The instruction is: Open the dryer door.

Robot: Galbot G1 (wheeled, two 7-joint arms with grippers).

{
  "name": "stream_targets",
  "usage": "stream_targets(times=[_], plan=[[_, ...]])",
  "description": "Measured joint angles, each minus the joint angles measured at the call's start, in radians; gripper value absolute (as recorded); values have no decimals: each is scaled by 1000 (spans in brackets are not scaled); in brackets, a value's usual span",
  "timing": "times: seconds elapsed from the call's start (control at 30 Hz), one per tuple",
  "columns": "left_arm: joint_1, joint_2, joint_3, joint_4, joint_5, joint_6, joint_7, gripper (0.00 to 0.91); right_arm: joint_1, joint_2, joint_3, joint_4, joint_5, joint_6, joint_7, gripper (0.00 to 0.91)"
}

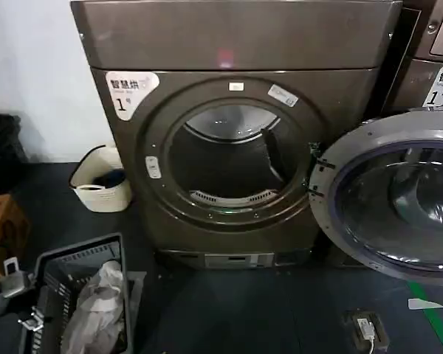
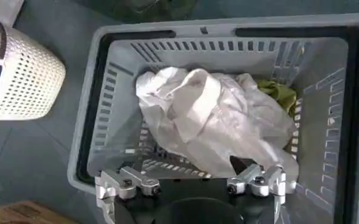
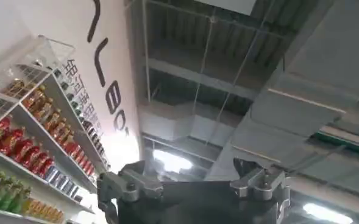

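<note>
The dryer [image 1: 236,44], bronze-grey with a white "1" label, faces me in the head view. Its round opening [image 1: 229,158] is uncovered and the drum shows inside. The dryer door [image 1: 332,173] stands swung out to the right, grey inner face and dark glass towards me. My left gripper [image 2: 191,176] hangs open over a grey basket [image 2: 100,122] holding white cloth [image 2: 203,115], far from the door. My right gripper [image 3: 191,176] points up at the ceiling, open, with nothing between its fingers.
A white perforated hamper [image 1: 103,184] sits on the floor left of the dryer. The grey basket [image 1: 59,273] is at front left, beside a wooden box [image 1: 0,217]. A neighbouring machine [image 1: 435,44] stands behind the open door. A small device [image 1: 365,328] lies on the floor.
</note>
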Motion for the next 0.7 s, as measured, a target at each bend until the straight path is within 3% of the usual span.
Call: stream_targets(times=[0.7], plan=[[-2,10,1,-6,24,-9,27,907,-5,-1,1,-1,-2,4,-1,907]])
